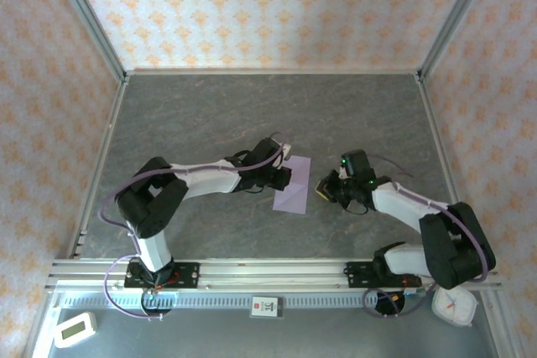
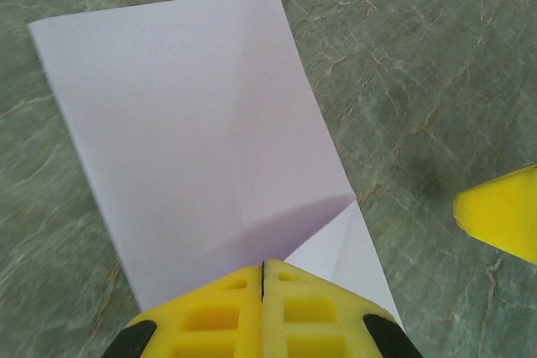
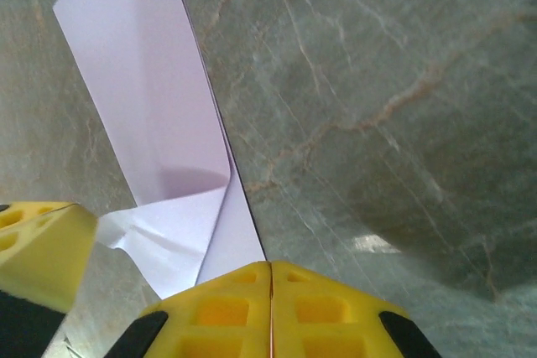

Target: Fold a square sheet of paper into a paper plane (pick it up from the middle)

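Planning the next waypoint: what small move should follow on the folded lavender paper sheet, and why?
Probably slide the shut left gripper along the diagonal crease of the folded lavender paper sheet: its corner flap looks raised, and the shut right gripper sits beside it.

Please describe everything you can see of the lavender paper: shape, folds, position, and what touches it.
The paper is thin, matte, pale lavender. It is folded into a long narrow rectangle, with faint diagonal creases and one small corner flap turned over at one end. It lies flat in the middle of the grey table. The shut left gripper is at the raised flap's tip, above the table; the shut right gripper stands just beside it.
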You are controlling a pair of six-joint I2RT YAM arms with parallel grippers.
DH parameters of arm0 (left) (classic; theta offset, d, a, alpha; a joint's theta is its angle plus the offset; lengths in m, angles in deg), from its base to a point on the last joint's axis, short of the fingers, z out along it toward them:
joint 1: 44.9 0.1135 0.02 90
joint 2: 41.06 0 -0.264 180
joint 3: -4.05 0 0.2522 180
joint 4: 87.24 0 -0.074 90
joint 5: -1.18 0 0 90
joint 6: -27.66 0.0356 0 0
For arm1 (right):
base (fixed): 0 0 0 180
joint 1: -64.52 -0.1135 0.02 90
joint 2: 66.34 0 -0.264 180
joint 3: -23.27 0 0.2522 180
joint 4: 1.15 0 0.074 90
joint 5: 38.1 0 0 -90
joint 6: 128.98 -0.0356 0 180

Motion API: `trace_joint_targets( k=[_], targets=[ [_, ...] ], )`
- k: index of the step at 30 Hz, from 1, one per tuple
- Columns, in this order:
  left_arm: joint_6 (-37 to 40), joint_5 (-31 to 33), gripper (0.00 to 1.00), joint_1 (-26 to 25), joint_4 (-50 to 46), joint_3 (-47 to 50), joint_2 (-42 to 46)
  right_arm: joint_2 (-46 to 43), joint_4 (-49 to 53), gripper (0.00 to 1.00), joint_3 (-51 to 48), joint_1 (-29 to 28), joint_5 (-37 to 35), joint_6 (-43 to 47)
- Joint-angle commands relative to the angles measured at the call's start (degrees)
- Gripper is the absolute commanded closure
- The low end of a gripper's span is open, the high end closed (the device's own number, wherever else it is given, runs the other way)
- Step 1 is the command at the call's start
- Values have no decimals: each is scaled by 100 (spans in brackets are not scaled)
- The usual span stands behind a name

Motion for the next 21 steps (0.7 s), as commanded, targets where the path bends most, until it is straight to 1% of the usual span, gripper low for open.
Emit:
trace_joint_targets(
  k=[1, 3, 5, 8, 12, 21],
  targets=[
    [-161, 305, 100, 27, 95, 190, 681, -155, -165, 90, -126, -76, -142, -227],
    [-206, 254, 100, 25, 31, 219, 927, -166, -187, 90, -160, -111, -152, -262],
    [-211, 68, 100, 16, 21, 245, 1025, -165, -211, 90, -197, -139, -173, -292],
    [-102, -383, 100, -17, -51, 233, 971, -140, -240, 90, -209, -141, -179, -319],
    [51, -674, 100, -157, -137, 195, 733, -55, -207, 89, -137, -144, -167, -289],
    [214, -608, 100, -188, -61, 42, 132, 45, -169, 87, -109, -173, -49, -219]
  ],
)
